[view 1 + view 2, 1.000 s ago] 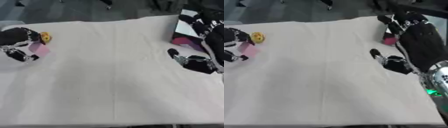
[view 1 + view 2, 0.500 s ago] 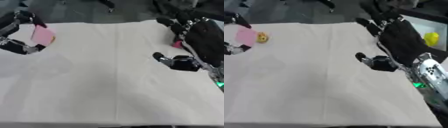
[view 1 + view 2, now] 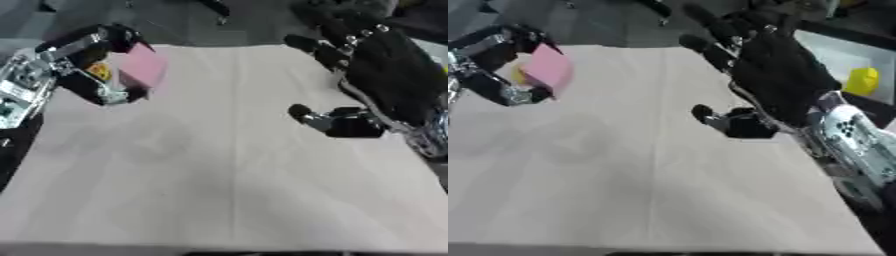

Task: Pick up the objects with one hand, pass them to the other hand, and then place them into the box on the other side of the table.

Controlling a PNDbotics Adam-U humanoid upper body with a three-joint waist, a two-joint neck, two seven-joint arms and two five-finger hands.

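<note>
A flat pink block (image 3: 144, 67) is held above the table's far left part, pinched between the fingers and thumb of my left hand (image 3: 83, 75). A small yellow thing (image 3: 98, 71) shows behind that hand, partly hidden by it. My right hand (image 3: 780, 75) hovers over the table's right half, open, palm toward the left with fingers stretched up and leftward and its thumb (image 3: 704, 113) pointing left. A wide gap of bare cloth separates the two hands. The box (image 3: 837, 57) stands at the right edge behind the right hand.
A white cloth covers the table (image 3: 227, 175). A yellow object (image 3: 862, 80) lies inside the box. My right forearm (image 3: 855, 145) runs along the table's right edge. Dark floor lies beyond the far edge.
My left hand has lifted the pink block off the table and carried it rightward. My right hand has risen and moved left, fingers spread. The camera view has also shifted.
</note>
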